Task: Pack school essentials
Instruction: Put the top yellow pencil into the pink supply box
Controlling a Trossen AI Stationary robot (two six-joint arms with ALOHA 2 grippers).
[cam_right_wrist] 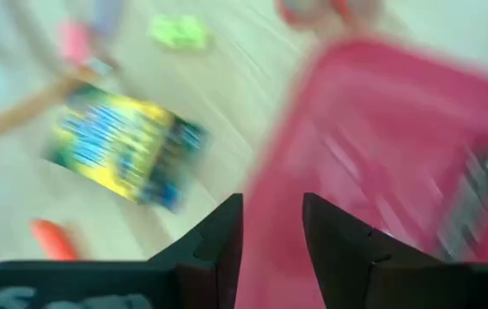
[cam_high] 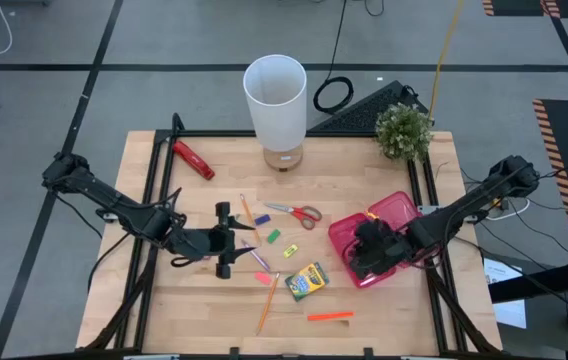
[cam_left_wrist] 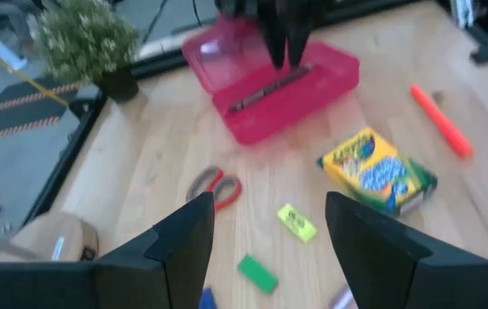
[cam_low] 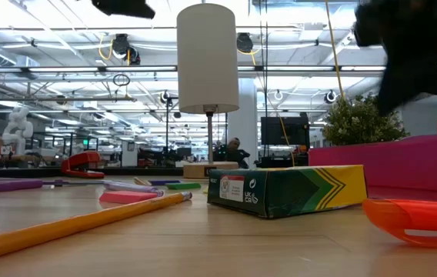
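Right gripper [cam_high: 367, 252] hovered over open pink case [cam_high: 396, 215], fingers slightly apart, holding nothing. Dark pen [cam_left_wrist: 270, 87] lay inside case, directly beneath it. Crayon box [cam_high: 306, 282] sat just beside case; orange marker [cam_high: 330, 316] nearer table's front edge. Left gripper [cam_high: 224, 240] spread wide, empty, near green erasers [cam_high: 274, 236] and red-handled scissors [cam_high: 294, 212]. Right wrist view blurred; case contents hard to read.

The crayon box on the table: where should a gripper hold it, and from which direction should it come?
Grip the crayon box across its two long sides, near the middle, coming straight down from above. It lies flat on the table, slightly turned, so only the narrow width suits the fingers. The left gripper is open; the pencil lies close on one side.
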